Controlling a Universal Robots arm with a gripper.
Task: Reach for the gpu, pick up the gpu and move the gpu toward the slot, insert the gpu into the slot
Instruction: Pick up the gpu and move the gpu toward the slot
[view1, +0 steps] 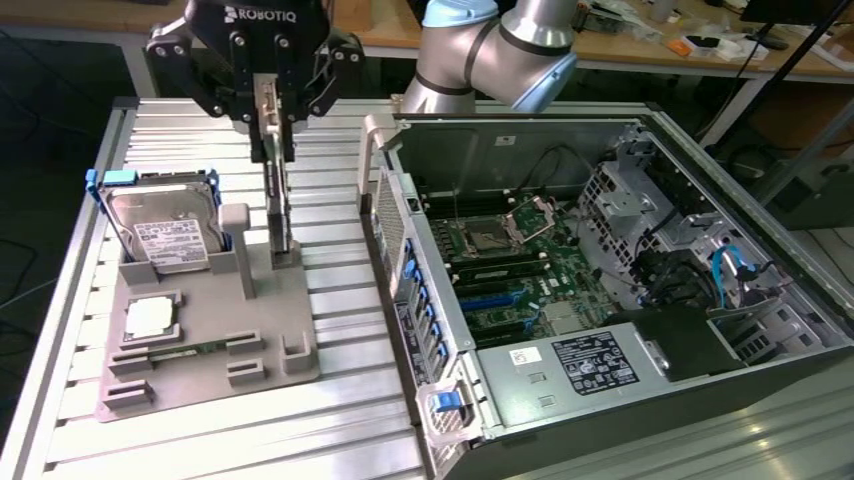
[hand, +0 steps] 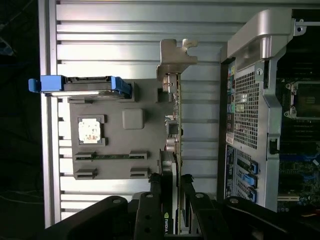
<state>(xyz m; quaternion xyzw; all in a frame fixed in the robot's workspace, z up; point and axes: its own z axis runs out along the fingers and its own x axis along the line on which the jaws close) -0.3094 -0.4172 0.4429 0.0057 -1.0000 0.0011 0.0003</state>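
- The claw (view1: 274, 155) straddles the top edge of the gpu (view1: 282, 215); it is gripping.
- The gpu hangs on edge from the claw, already lifted out of the grey holder (view1: 200, 335).
- The slot (view1: 486, 299), inside the open computer case (view1: 747, 340), is empty, so carrying and inserting remain.
- The counter (view1: 200, 440) is ribbed aluminium, with cluttered workbenches (view1: 667, 40) behind.

Count for your log:
- You have one gripper (view1: 271, 150), one gpu (view1: 279, 215), one hard drive (view1: 167, 235) and one processor chip (view1: 151, 317).
- You have one grey holder block (view1: 267, 345).
- You have one open computer case (view1: 801, 340) and one green motherboard (view1: 587, 262).
- On the board you can count one blue slot (view1: 487, 298) and one square processor socket (view1: 487, 235).
- You have one blue cable (view1: 727, 268).
- The black memory strips (view1: 514, 264) sit too close together for you to count.
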